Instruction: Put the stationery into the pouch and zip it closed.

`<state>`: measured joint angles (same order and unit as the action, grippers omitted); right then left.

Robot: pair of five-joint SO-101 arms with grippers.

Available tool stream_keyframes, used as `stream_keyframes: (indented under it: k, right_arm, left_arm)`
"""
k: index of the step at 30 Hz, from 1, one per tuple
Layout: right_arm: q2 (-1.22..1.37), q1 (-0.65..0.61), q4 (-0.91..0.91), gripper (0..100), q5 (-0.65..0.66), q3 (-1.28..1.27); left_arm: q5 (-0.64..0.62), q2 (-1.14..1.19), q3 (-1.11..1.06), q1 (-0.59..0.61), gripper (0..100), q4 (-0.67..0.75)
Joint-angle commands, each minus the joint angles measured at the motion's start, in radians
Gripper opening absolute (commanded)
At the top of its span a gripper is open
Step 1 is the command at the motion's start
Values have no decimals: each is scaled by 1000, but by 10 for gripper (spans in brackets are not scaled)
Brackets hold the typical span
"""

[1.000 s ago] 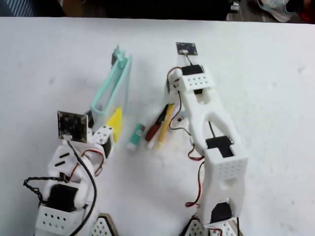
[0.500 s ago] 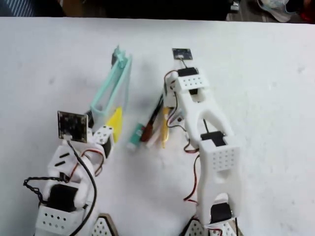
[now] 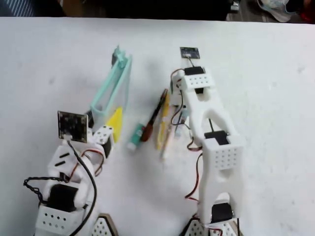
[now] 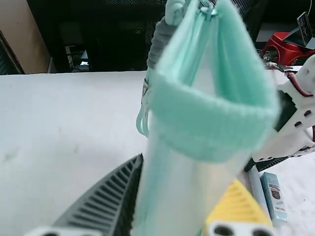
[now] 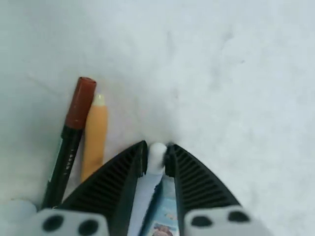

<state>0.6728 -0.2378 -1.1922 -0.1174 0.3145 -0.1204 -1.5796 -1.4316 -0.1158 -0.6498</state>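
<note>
The mint green pouch [image 3: 112, 88] stands on edge, mouth open, with my left gripper [image 3: 110, 120] shut on its near end. In the left wrist view the pouch [image 4: 211, 113] sits between the dark finger [image 4: 108, 196] and the yellow finger [image 4: 236, 206]. My right gripper [image 5: 156, 152] is shut on a white pen [image 5: 157, 155] close to the table. Beside it lie a red-capped pen [image 5: 78, 105] and an orange pen [image 5: 93, 137]. From above, the right gripper [image 3: 173, 115] is by the red-capped pen [image 3: 152, 115], orange pen [image 3: 162, 123] and white pen [image 3: 170, 140].
A glue stick [image 3: 135, 133] lies between the pouch and the pens. The right arm [image 3: 216, 142] stretches over the table's middle. White table [image 3: 266, 88] lies bare to the right and far left.
The right gripper swung left, pushing the pens toward the glue stick, then came back right. The pens now lie side by side, the white one in its fingers. The left arm kept still.
</note>
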Motion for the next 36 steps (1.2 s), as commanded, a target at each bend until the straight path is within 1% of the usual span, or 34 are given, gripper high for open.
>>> stream_keyframes:
  k: [1,6,17,21,23,29,36]
  right_arm:
    - [-79,18,-44,16,15,15]
    - [-234,36,-84,16,15,8]
    - [-513,38,-90,16,23,14]
    - [-656,30,-91,16,25,11]
    - [-728,27,-91,16,25,11]
    - [-943,-31,-71,16,25,15]
    - [-1244,-150,94,16,26,15]
  left_arm:
    - [-12,4,40,-5,192,-9]
    - [-12,4,40,-5,194,-9]
    - [-12,4,40,-8,196,-15]
    - [41,4,40,-15,196,-15]
    - [46,4,40,-15,196,-17]
    - [49,4,40,-15,196,-17]
    - [48,4,40,-15,225,-17]
